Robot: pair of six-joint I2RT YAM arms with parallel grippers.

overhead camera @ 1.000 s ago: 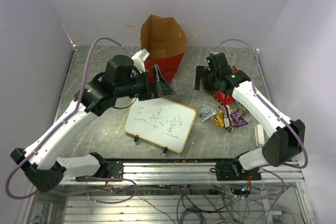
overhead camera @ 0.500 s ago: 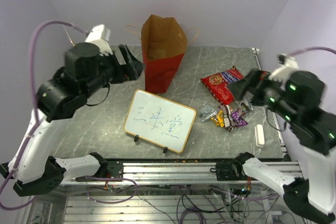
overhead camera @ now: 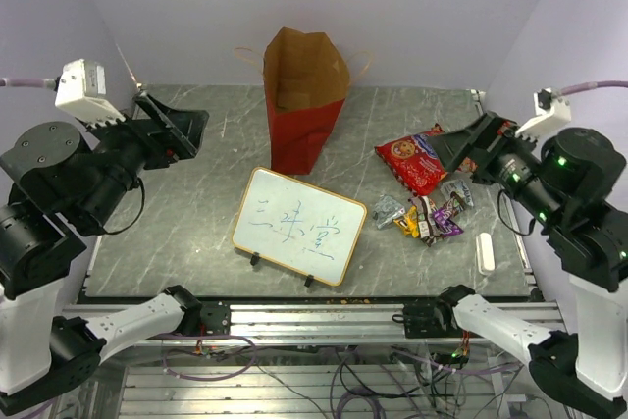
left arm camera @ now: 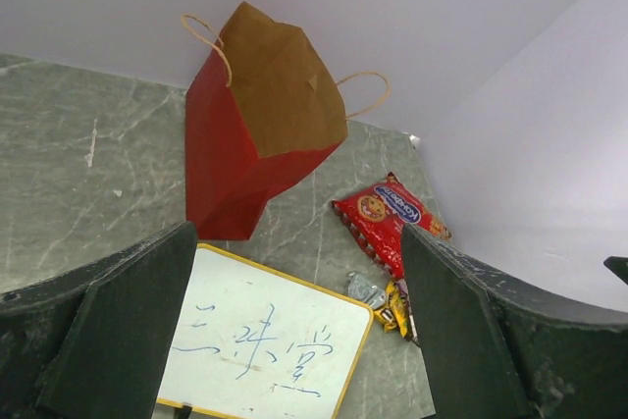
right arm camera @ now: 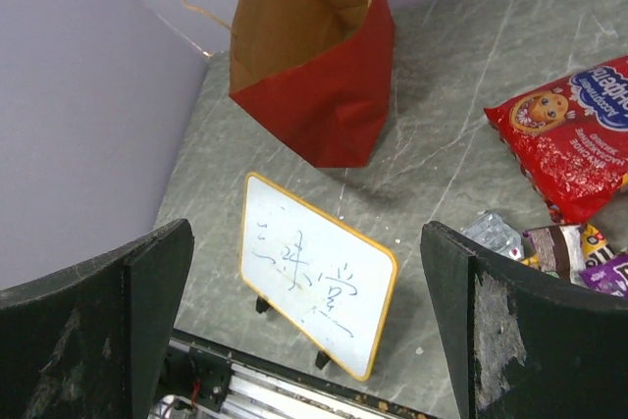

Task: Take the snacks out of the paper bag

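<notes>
From above, the paper bag [overhead camera: 304,95] stands upright at the far middle of the tabletop [overhead camera: 186,213], mouth open and brown inside. The red chip bag [overhead camera: 417,157] lies flat to its right, apart from it. The small candy packets [overhead camera: 430,215] are heaped just at the chip bag's near end. A whiteboard [overhead camera: 299,226] with writing leans on small black feet in front of the paper bag.

Only this view takes in the white block [overhead camera: 485,252] near the right edge of the tabletop. It also shows both arms held high off the tabletop, the left gripper [overhead camera: 175,128] at the far left and the right gripper [overhead camera: 459,147] over by the chip bag.

The left wrist view shows the bag's red side and its thin string handles [left arm camera: 206,41]. The right wrist view looks into the bag's mouth, though the bottom is probably too shadowed to judge.

Each wrist view shows its own jaws spread wide, gripping nothing.
</notes>
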